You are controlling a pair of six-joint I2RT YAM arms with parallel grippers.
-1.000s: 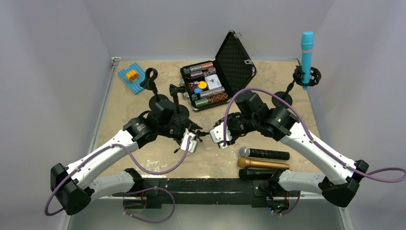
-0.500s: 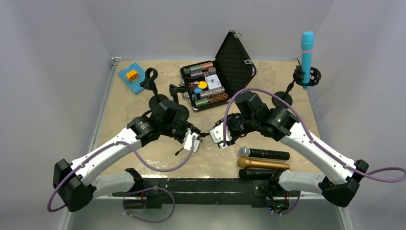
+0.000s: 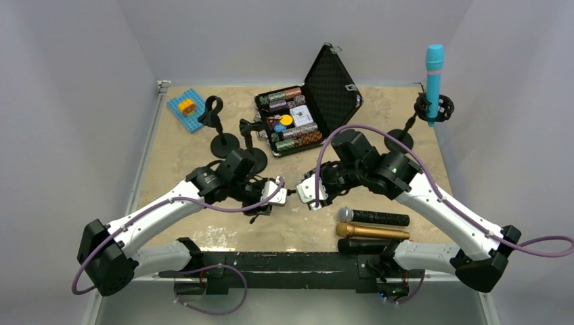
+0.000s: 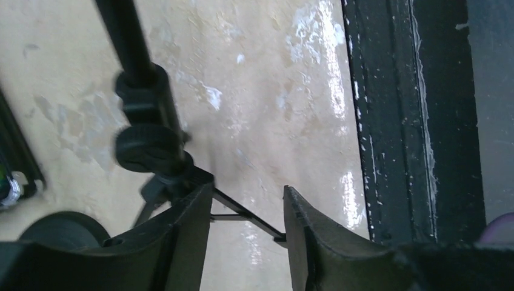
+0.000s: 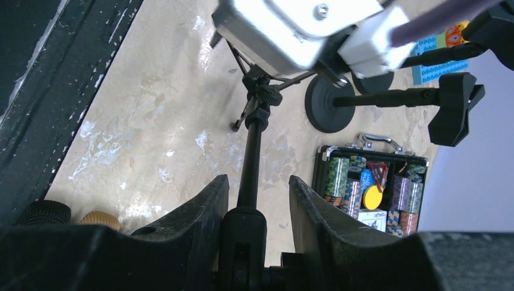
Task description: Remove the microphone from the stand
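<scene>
Stand (image 5: pixel 250 151) sits clamped by its pole in right gripper (image 5: pixel 257 185); left gripper (image 4: pixel 245 191) gapes partway around one thin tripod leg (image 4: pixel 242 212).

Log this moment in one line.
right claw: shut on tripod stand | left claw: open around its leg | blue microphone: upright, far right, untouched

A fixed overhead camera looks down from the near edge across the whole bench (image 3: pixel 304 230). Both wrist cameras sit low and close, facing the bench top, and share the small black tripod stand (image 4: pixel 148 145) between them.
</scene>
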